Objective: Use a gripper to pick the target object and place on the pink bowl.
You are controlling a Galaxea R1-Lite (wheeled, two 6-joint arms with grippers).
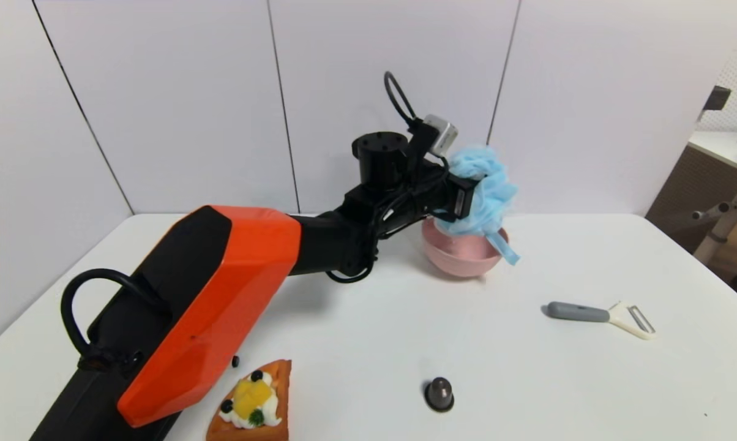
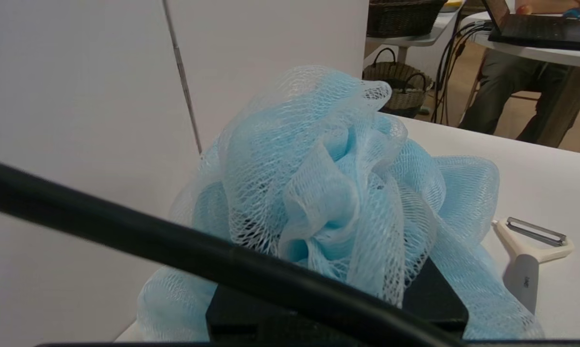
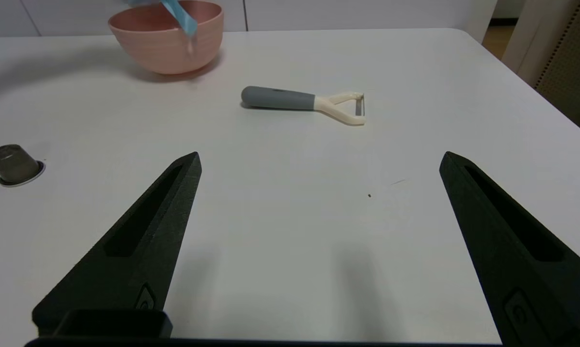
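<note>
Left gripper (image 1: 471, 197): closed on the blue loofah, its fingers sunk into the mesh, up over the pink bowl near the white wall panels (image 1: 356, 73).
Blue loofah (image 1: 482, 205): there in the left gripper's grip, bunched above the bowl, its ribbon (image 1: 502, 246) dangling past the rim; whether the mesh touches the bowl I can't tell.
Pink bowl (image 1: 460, 256): upright on the white table (image 1: 368, 343), right under the loofah.
Right gripper (image 3: 322, 156): parked over the table, fingers wide apart, holding nothing.
Peeler (image 1: 598, 315): lying flat, grey handle towards the bowl, well apart from the small dark capsule.
Dark capsule (image 1: 439, 393): standing on its rim, nearer me than the bowl.
Waffle piece (image 1: 253, 401): cream, yellow topping and dark berries on it, beside the left arm's orange cover (image 1: 221, 306).
</note>
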